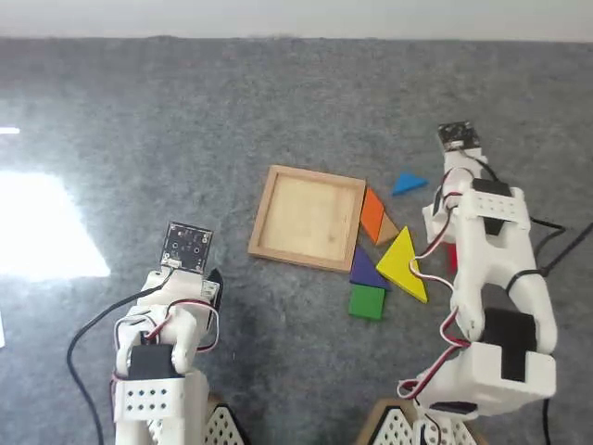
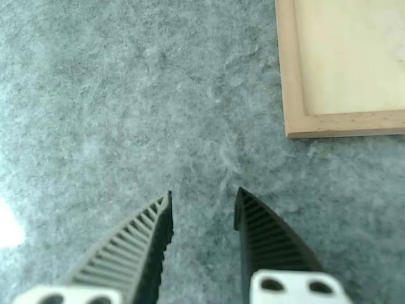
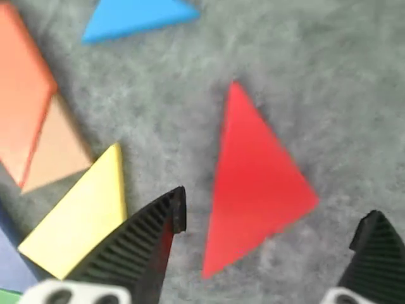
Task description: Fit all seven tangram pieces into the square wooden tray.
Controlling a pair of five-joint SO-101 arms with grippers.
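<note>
The square wooden tray (image 1: 310,218) lies empty in the middle of the grey felt; its corner (image 2: 297,123) appears in the left wrist view. To its right lie an orange parallelogram (image 1: 372,214), a tan triangle (image 1: 386,229), a yellow triangle (image 1: 404,262), a purple triangle (image 1: 365,271), a green square (image 1: 367,302) and a blue triangle (image 1: 408,184). A red triangle (image 3: 253,183) lies flat between the wide-apart fingers of my open right gripper (image 3: 276,212). My left gripper (image 2: 204,209) is open over bare felt, short of the tray's corner.
The right arm (image 1: 486,241) stands over the red triangle (image 1: 451,258) and hides most of it from above. The left arm (image 1: 171,334) sits at the lower left. Bare felt stretches left of and behind the tray.
</note>
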